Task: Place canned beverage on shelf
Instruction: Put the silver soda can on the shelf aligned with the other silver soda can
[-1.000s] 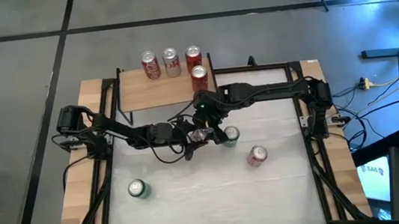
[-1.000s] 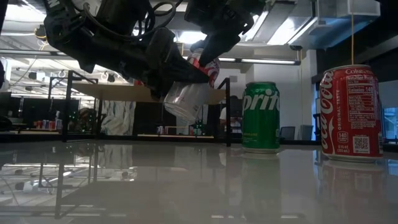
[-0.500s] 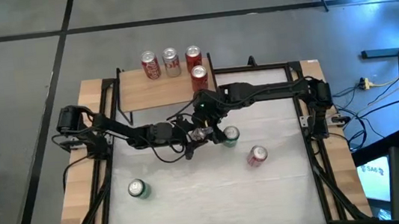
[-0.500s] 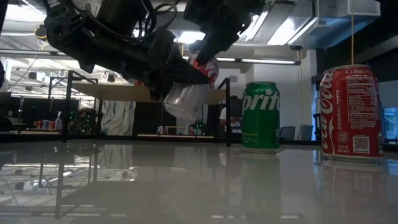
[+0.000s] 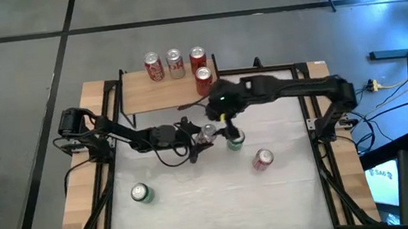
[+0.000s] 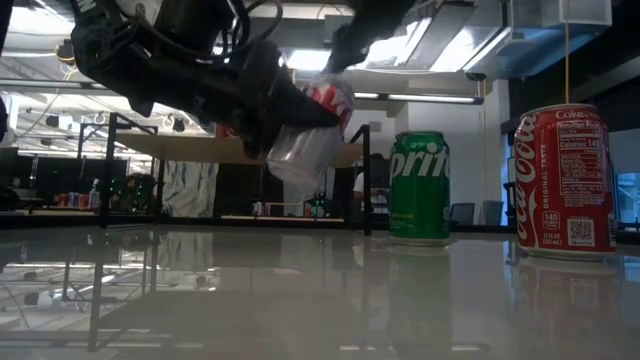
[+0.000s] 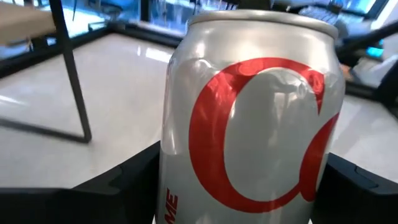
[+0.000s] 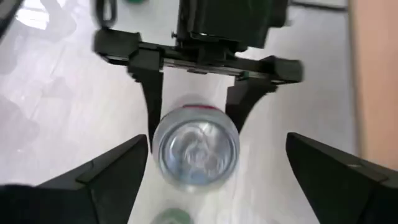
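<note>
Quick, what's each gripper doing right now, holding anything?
Left gripper: closed on the silver can, held above the table.
Right gripper: open, empty, just above that can.

The silver can [image 7: 249,118] runs off frame below — its lettering cut short.

— Where is the silver can [image 5: 208,133] found?
— It is held clear of the table, tilted, near mid-table.

— And the shelf [image 5: 157,93]?
— A light-wood board on black legs, set at the far edge; four cans are carried along its back and right side.
</note>
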Tool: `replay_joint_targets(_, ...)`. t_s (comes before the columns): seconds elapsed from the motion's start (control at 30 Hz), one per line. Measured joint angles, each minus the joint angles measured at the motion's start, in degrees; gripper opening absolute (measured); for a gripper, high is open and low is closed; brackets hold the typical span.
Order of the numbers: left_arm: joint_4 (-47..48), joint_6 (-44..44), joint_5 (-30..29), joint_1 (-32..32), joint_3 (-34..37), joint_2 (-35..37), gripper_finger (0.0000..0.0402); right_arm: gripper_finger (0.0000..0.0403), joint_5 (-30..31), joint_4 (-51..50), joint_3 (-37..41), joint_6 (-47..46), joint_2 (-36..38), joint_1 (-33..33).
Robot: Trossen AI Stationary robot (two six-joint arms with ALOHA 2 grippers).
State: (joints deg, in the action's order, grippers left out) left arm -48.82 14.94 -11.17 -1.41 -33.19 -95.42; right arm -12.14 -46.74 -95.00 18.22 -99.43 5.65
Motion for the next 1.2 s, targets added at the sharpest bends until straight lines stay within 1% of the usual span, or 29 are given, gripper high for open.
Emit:
replay_joint_targets(0.27,-8.7,-0.5,-0.2,0.5,0.0,0.8,0.0291,0.0376,4.7,-6.9,0.0,-4.6,11.6,0.0)
replay_joint_targets(0.4,-9.2,-0.8,-0.4,1.8,0.0,3.8,0.0291,0.0376,5.2,-9.5,0.2,-5.1,16.2,0.0)
replay_joint_targets(0.5,-9.2,-3.6,-0.5,2.7,0.0,6.6,0.0291,0.0376,5.1,-8.8,3.1,-5.1,19.6,0.0)
replay_joint_targets(0.67,-9.0,-7.8,-1.2,4.4,0.0,11.6,0.0292,0.0376,5.1,-1.2,15.2,-5.9,26.3,0.0)
replay_joint_targets(0.8,-9.2,-10.0,-1.5,7.1,0.0,14.9,0.0292,0.0376,5.2,9.4,25.8,-6.1,31.6,0.0)
replay_joint_targets(0.9,-9.2,-11.6,-1.5,9.5,0.0,16.6,0.0292,0.0376,5.3,16.7,31.5,-6.1,34.0,0.0)
replay_joint_targets(1.03,-8.9,-13.9,-1.5,13.0,0.0,17.5,0.0292,0.0376,5.6,22.1,35.1,-6.2,34.9,0.0)
replay_joint_targets(1.2,-8.5,-15.6,-1.4,17.5,0.0,17.8,0.0292,0.0376,5.6,22.9,35.5,-6.1,34.3,0.0)
